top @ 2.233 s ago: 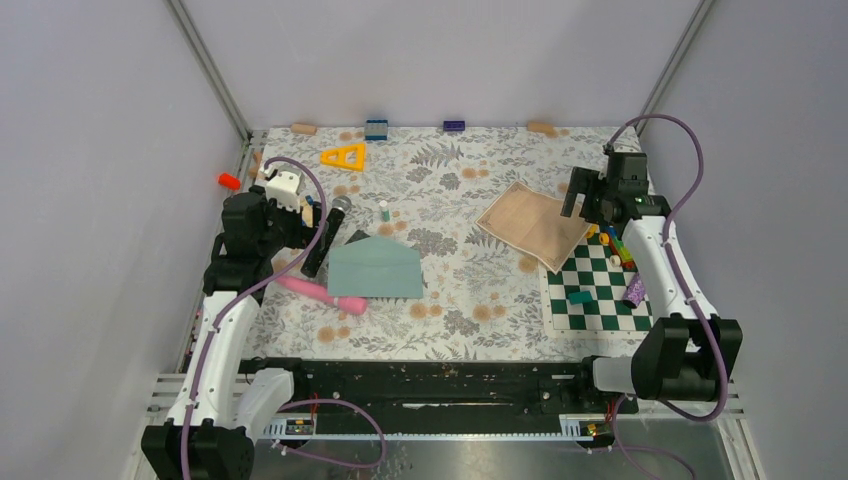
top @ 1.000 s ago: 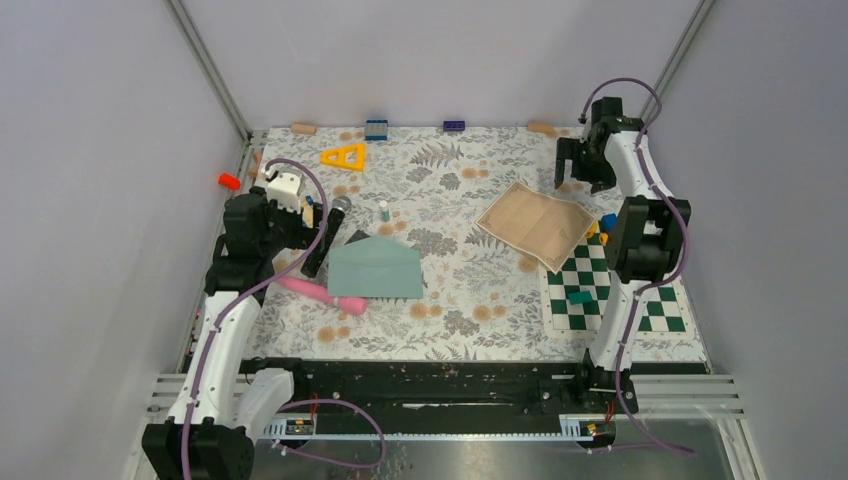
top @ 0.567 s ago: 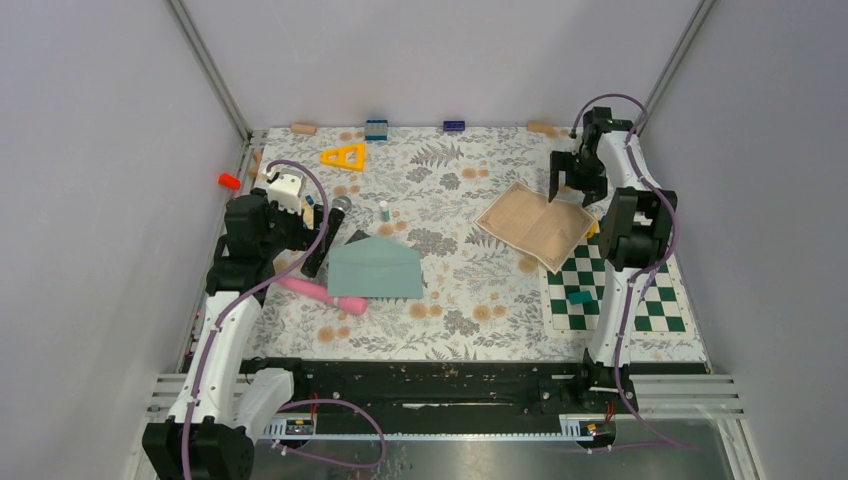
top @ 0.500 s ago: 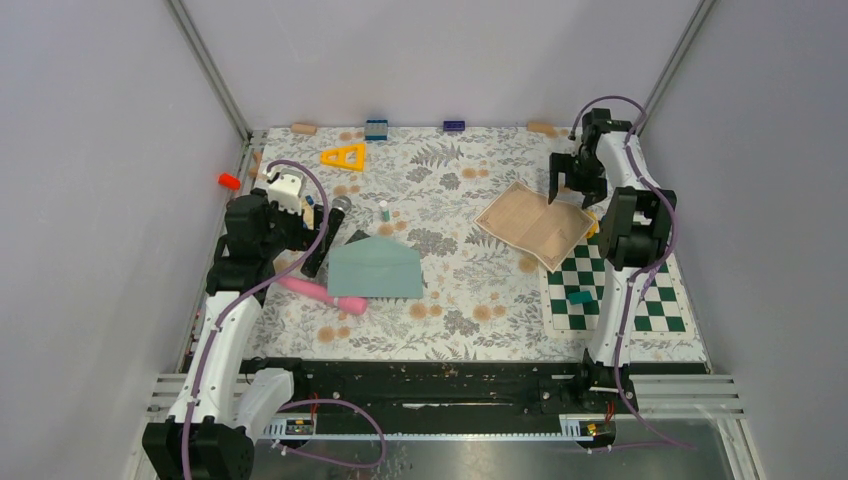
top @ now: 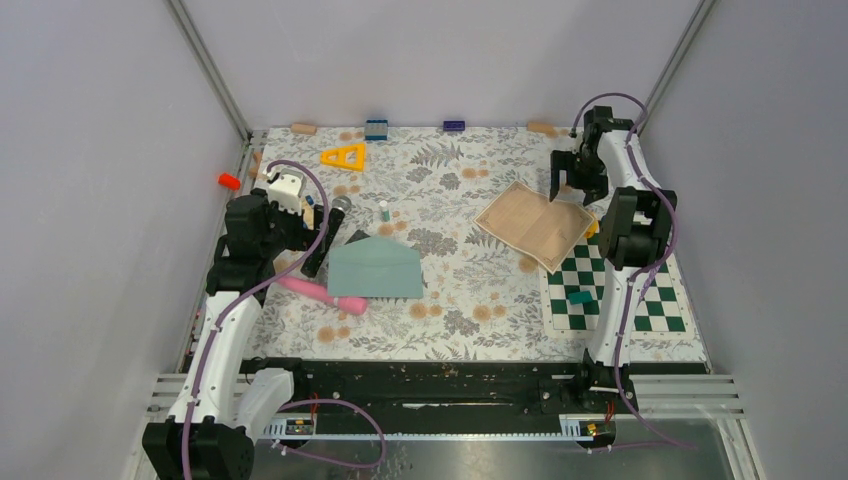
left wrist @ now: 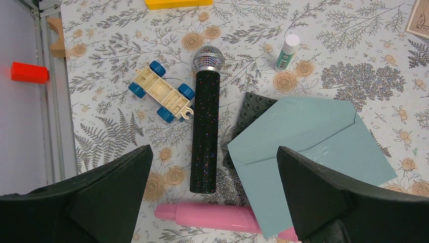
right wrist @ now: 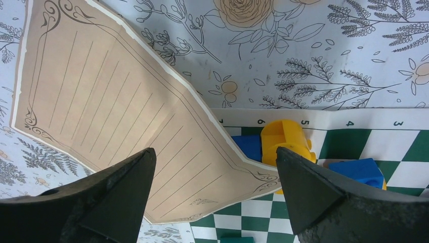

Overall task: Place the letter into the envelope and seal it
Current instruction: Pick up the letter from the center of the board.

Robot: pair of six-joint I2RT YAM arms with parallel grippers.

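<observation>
Right end effector has swung over letter; both gape empty; envelope lies apart

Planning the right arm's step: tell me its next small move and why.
Probably lower the right tool onto the edge of the letter and close. Its jaws stand open above the letter, which lies ungripped, partly over the chessboard; the envelope lies apart, to the left.

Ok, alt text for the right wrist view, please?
A tan lined letter lies on a floral table, its corner overlapping a green chessboard beside a yellow block and blue blocks. The open right gripper hovers above it, holding nothing.
</observation>
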